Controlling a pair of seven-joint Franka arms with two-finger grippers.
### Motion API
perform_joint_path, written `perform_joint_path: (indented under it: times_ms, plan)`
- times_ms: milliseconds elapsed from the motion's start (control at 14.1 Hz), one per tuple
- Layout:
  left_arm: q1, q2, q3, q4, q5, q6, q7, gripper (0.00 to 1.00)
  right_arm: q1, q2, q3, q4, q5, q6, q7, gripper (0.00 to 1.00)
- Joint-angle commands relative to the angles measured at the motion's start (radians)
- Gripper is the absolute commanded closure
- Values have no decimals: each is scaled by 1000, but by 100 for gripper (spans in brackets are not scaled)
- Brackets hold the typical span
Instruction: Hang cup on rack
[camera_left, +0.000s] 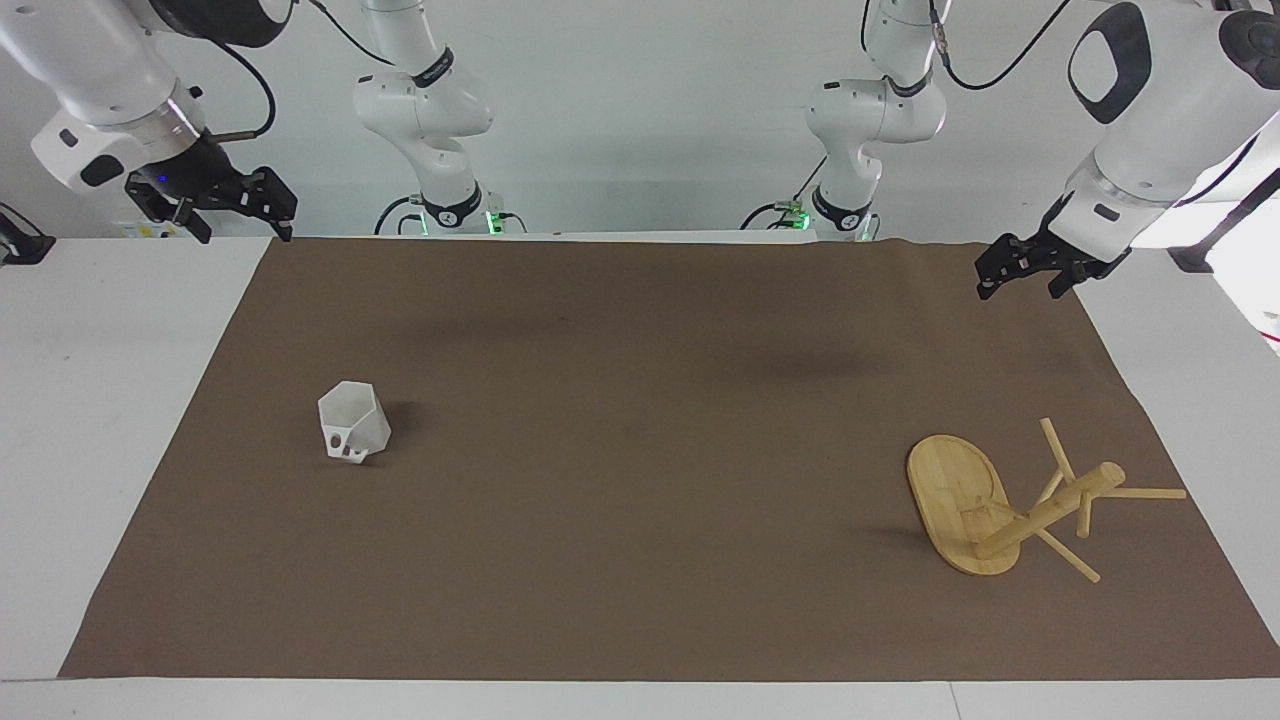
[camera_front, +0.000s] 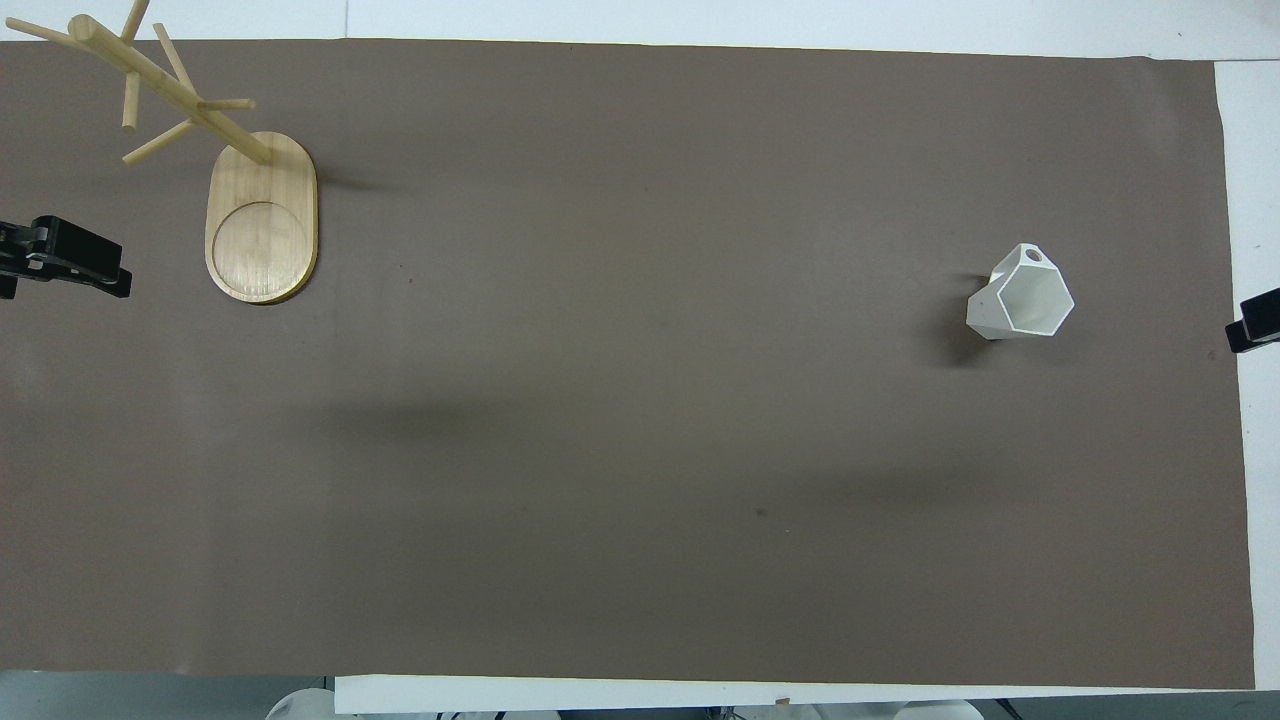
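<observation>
End effectors raised and empty, both with fingers apart.
Left end effector (camera_left: 1030, 272) hangs over the brown mat (camera_left: 640, 560) edge near the rack (camera_left: 975, 515); right end effector (camera_left: 215, 205) waits over the tabletop (camera_left: 100, 400). Rack stands upright; cup (camera_left: 352, 420) sits upright well apart from it, toward the right arm's end.

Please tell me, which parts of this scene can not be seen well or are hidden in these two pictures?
- Rack, overhead view: one peg is cut off by the picture's top edge.
- Right gripper, overhead view: only a black tip shows; the picture's edge cuts off the rest.
- Left gripper, overhead view: partly cut off by the edge.
- Cup, facing view: its inside bottom is hidden by its own wall.
</observation>
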Motion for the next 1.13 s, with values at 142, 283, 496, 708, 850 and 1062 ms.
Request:
perform_joint_path:
  times_ms: [142, 283, 496, 708, 850, 1062]
  plan:
    - [0, -17, -1, -8, 19, -10, -9, 0, -4, -23, 4, -32, 14, 24, 10, 0]
    - [0, -17, -2, -8, 19, -10, -9, 0, -4, -24, 4, -34, 14, 19, 12, 0]
    - [0, -17, -1, -8, 21, -10, -9, 0, -4, -24, 4, -34, 16, -1, -6, 0]
    - [0, -17, -1, -8, 19, -10, -9, 0, -6, -24, 12, -42, 17, 48, -229, 0]
    - [0, -17, -2, -8, 19, -10, -9, 0, -23, -9, 12, -46, 16, 67, -444, 0]
    - [0, -17, -1, -8, 19, -10, -9, 0, -87, 52, 6, -28, 43, 122, -762, 0]
